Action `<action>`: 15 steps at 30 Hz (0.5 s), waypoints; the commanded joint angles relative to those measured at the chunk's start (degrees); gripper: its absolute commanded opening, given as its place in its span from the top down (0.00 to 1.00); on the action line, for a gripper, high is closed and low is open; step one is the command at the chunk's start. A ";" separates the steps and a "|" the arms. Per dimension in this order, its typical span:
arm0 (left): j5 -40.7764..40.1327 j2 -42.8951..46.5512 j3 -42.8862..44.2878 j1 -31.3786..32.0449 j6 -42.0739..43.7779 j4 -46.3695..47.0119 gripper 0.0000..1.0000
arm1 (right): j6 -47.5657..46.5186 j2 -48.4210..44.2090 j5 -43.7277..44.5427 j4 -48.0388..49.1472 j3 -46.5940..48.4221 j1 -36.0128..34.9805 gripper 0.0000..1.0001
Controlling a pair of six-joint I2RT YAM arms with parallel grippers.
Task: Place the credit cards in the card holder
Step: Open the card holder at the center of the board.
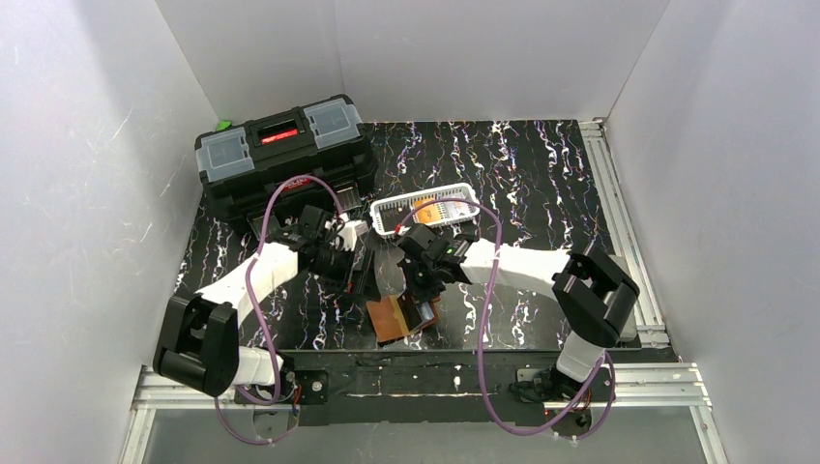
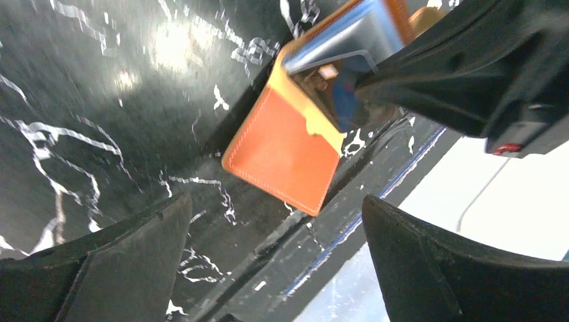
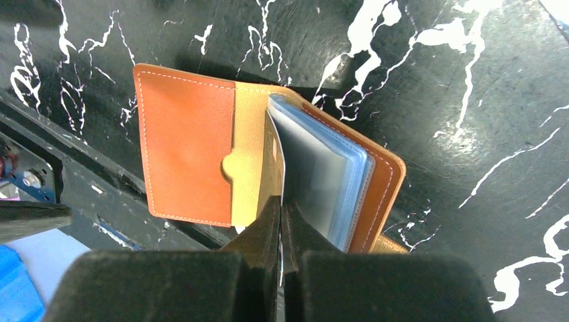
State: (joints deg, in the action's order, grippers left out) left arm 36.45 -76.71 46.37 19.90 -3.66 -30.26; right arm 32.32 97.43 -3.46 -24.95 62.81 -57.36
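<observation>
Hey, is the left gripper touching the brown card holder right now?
Apart. The left wrist view shows the left gripper with jaws wide open and bare table between them and the card holder.

Card holder [image 2: 285,151] cut off at top edge, partly behind right fingers [image 2: 402,77], basket [image 1: 379,215] contents too small to tell

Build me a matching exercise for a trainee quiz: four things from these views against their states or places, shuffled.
Things:
1. left end effector
2. right end effector
3. card holder
4. white basket

States:
A. open on the table
B. jaws wide apart, holding nothing
C. beyond both arms, cards inside
D. shut on a dark card

Pairs: 1-B, 2-D, 3-A, 4-C
</observation>
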 commanded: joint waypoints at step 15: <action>1.42 -3.28 -13.63 2.09 -24.64 22.86 0.20 | 3.56 -1.98 -3.71 9.27 -9.22 7.88 0.99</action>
State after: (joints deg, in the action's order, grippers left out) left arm 37.71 -78.08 34.09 20.95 -23.53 -16.60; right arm 36.95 95.48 -9.76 -15.62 55.27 -50.00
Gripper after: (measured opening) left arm 0.803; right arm 0.026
